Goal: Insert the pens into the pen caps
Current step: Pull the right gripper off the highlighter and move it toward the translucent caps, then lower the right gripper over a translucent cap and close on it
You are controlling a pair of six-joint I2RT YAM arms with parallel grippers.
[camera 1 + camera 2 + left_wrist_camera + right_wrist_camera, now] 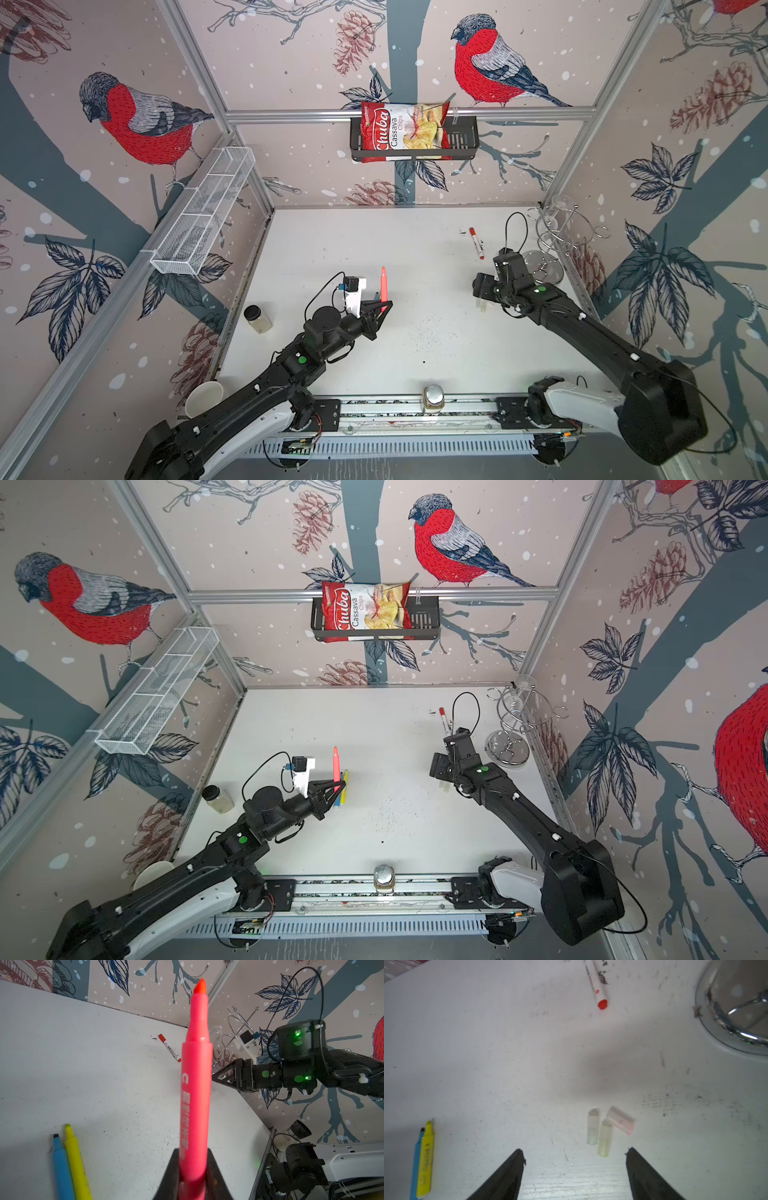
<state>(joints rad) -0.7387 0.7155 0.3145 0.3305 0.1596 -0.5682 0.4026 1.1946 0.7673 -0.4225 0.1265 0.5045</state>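
Observation:
My left gripper (385, 306) is shut on the pink-red pen (382, 284), holding it by its lower barrel (195, 1084) with the bare orange tip pointing away from the arm. The blue pen (62, 1167) and yellow pen (76, 1163) lie side by side on the table beneath it. The white pen (476, 243), red at both ends, lies at the back right. Three translucent pen caps (605, 1137) lie clustered on the table, one of them pinkish (620, 1121). My right gripper (575, 1155) hangs open just short of them, with nothing between its fingers.
A chrome wire glass rack (548, 237) stands at the back right, close to my right arm. A small jar (257, 319) sits at the left, another jar (433, 398) on the front rail, a paper cup (204, 398) at the front left. A wire basket (203, 212) hangs on the left wall.

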